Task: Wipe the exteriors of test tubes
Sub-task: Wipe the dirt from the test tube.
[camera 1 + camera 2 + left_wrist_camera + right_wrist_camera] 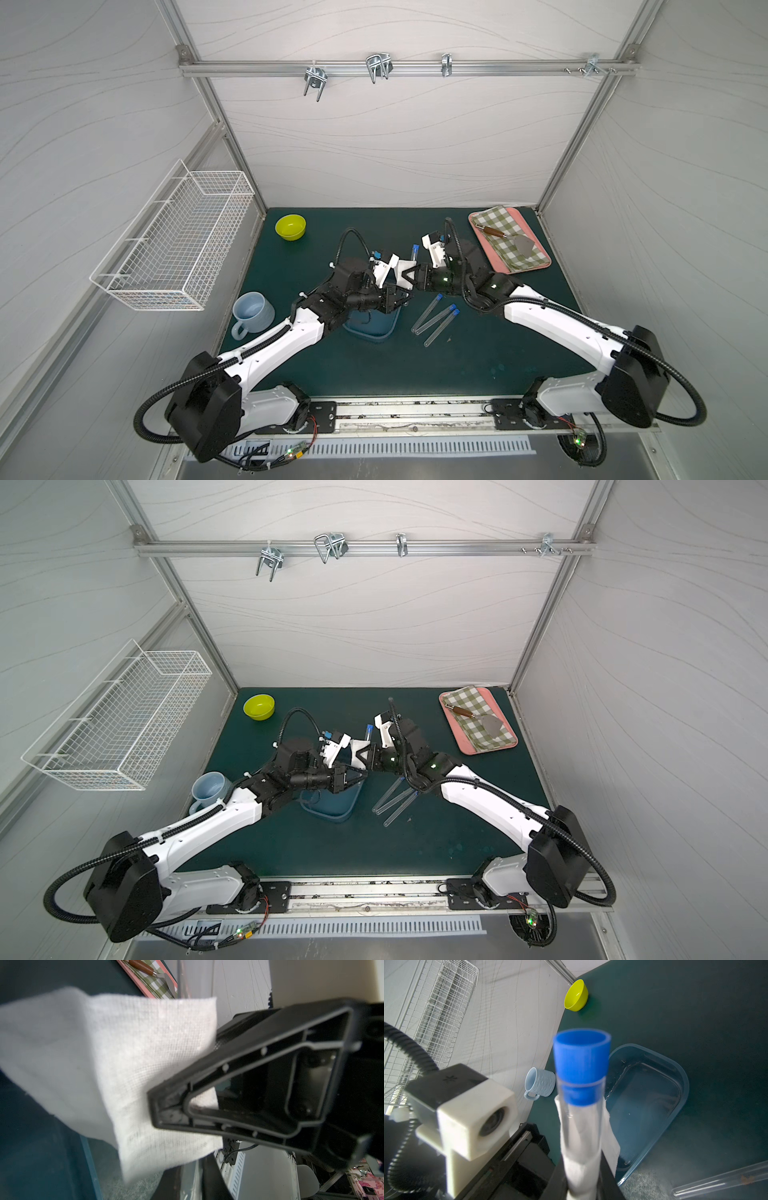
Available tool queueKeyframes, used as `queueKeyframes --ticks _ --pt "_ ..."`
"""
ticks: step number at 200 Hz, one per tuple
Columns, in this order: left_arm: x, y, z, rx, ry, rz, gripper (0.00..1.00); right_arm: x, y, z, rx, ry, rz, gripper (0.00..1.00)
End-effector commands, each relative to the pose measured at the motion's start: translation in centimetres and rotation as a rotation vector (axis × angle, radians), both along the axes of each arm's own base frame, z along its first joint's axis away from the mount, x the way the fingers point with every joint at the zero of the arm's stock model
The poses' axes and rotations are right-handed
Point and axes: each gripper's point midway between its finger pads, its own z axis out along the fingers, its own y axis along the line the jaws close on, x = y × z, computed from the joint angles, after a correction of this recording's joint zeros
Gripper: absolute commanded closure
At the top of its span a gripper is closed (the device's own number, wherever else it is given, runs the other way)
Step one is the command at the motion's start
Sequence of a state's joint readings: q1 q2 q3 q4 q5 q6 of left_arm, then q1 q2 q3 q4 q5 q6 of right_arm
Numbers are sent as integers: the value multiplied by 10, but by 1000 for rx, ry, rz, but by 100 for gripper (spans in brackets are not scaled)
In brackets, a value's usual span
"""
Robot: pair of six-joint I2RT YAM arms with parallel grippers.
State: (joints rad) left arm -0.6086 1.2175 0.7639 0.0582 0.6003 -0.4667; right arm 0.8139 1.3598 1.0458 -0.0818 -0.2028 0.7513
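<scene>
The left gripper (404,297) is clamped tight, tips pointing right toward the other arm. It probably pinches the tube's round end, though that spot is hidden. Just beyond it the cloth (124,1064) wraps the tube (581,1122), whose long axis runs up and away from the robot, with the blue cap (414,248) on top and bare. The right gripper (409,275) squeezes the cloth around the tube's middle, jaws narrow, so a wipe would likely slide along that axis toward the cap. Three more tubes (435,319) lie side by side on the mat (498,353), near the right arm.
</scene>
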Motion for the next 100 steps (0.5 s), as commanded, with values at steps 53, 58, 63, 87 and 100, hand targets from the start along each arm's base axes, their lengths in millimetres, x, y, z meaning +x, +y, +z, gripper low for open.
queueKeyframes --ticks 53,58,63,87,100 --pt "-3 -4 26 -63 -87 -32 87 51 -13 46 102 -88 -73 80" --pt "-3 -5 26 -63 -86 -34 87 54 -13 49 105 -96 -74 80" --pt "-3 -5 26 -63 -86 -35 87 56 -13 52 108 -103 -75 80" --pt "-2 -6 27 -65 -82 -38 87 67 -17 62 119 -130 -91 79" --pt "-2 -6 28 -69 -82 -37 87 71 -19 65 126 -139 -97 79"
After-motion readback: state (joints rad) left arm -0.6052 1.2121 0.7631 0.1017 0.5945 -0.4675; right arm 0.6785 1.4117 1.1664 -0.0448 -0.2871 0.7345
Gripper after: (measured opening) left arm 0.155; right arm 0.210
